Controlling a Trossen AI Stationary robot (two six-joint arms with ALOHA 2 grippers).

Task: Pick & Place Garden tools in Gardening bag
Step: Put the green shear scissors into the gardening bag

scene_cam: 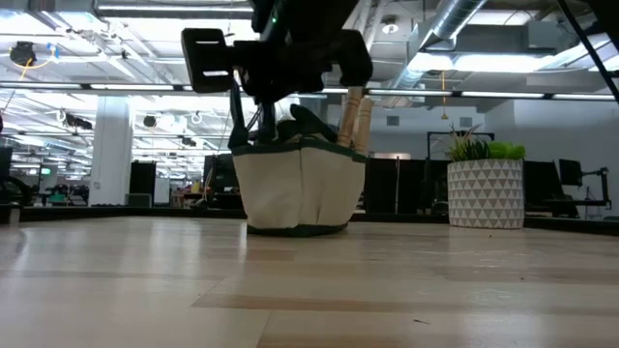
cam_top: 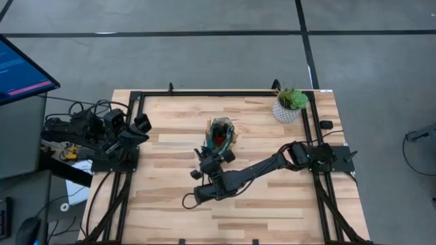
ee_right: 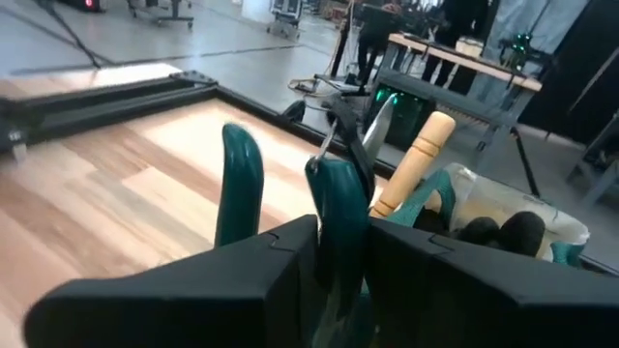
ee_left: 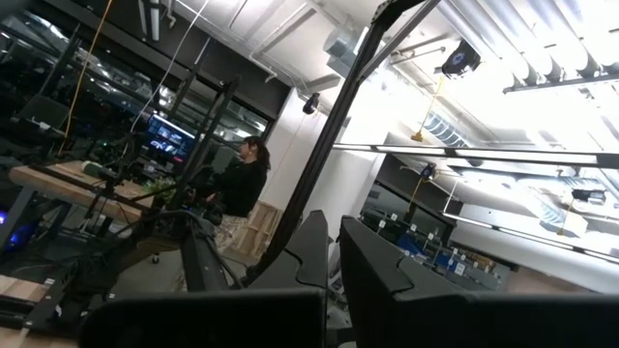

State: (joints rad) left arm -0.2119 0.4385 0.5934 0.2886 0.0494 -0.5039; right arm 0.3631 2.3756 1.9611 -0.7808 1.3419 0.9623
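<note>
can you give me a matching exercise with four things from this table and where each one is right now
Things:
1. beige fabric gardening bag with dark green trim
2. green plant in a white patterned pot
3. green-handled pruning shears
4. left arm's tool

Places:
A. parked at the left edge of the table
B. far right corner of the table
D. near the middle of the table, wooden handles sticking out of it
C. between the fingers of the right arm's tool, at the bag's mouth

Pairs: 1-D, 2-B, 3-C, 4-A
</note>
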